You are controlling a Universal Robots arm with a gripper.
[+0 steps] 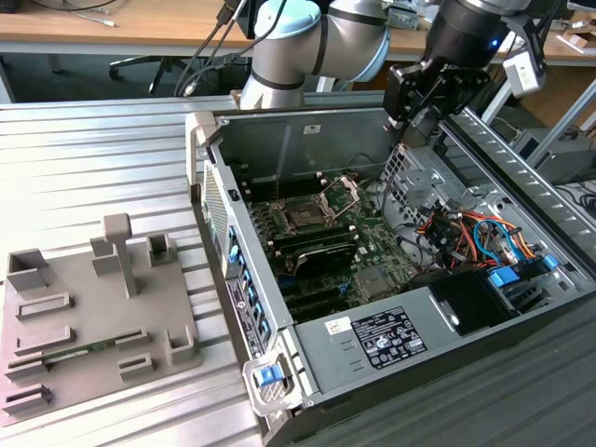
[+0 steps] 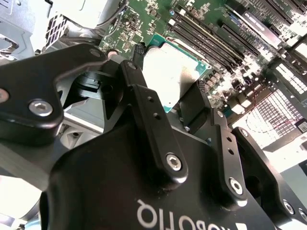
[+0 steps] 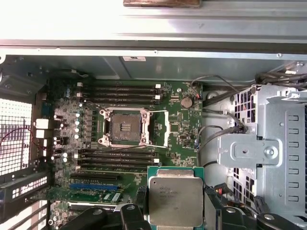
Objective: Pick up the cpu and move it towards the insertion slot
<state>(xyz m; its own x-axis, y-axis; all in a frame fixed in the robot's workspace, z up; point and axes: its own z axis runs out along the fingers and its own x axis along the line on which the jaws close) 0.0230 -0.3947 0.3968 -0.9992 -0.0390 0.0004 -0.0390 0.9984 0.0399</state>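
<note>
First wrist view had the gripper [image 3: 175, 211] pinching the cpu [image 3: 175, 200] between its two black fingers, silvery lid facing the camera, held up in the air over the green motherboard [image 3: 180, 122]. The insertion slot [image 3: 123, 126] sat roughly at 10 o'clock from the chip, well apart from it, with its metal frame flipped open. Second wrist view showed the same grip, fingers [image 2: 154, 129] clamped on the chip's edges. Exterior view put the gripper [image 1: 416, 126] at about 1 o'clock above the open computer case [image 1: 372, 340], grey tray [image 1: 88, 321] off at 9 o'clock.
</note>
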